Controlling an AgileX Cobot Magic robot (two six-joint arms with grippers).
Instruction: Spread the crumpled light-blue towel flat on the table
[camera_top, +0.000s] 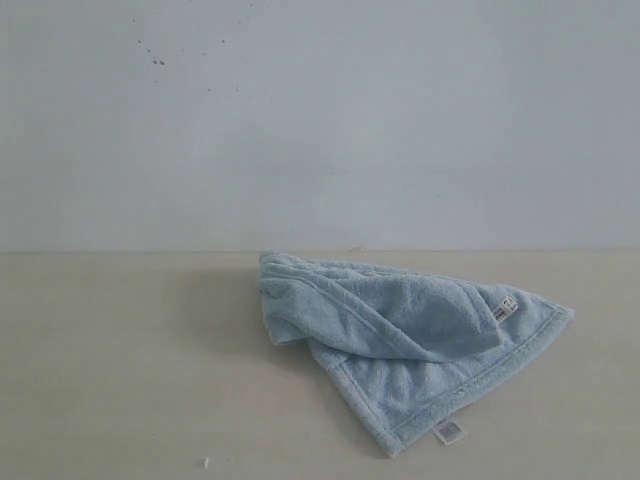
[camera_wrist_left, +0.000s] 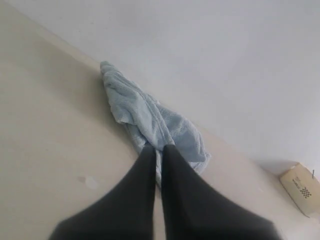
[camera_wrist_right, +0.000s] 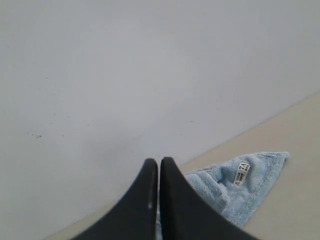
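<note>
The light-blue towel (camera_top: 410, 345) lies crumpled and folded over itself on the beige table (camera_top: 110, 370), right of centre near the wall. White tags show at its right edge (camera_top: 503, 308) and front hem (camera_top: 447, 432). No gripper appears in the exterior view. In the left wrist view the towel (camera_wrist_left: 150, 117) lies beyond my left gripper (camera_wrist_left: 157, 149), whose dark fingers are pressed together with nothing between them, short of the cloth. In the right wrist view my right gripper (camera_wrist_right: 159, 162) is shut and empty, held above the table with the towel's tagged corner (camera_wrist_right: 250, 182) beside it.
A white-grey wall (camera_top: 320, 120) with small dark specks rises behind the table. A small cardboard box (camera_wrist_left: 301, 188) sits by the wall in the left wrist view. A tiny white crumb (camera_top: 206, 462) lies near the table's front.
</note>
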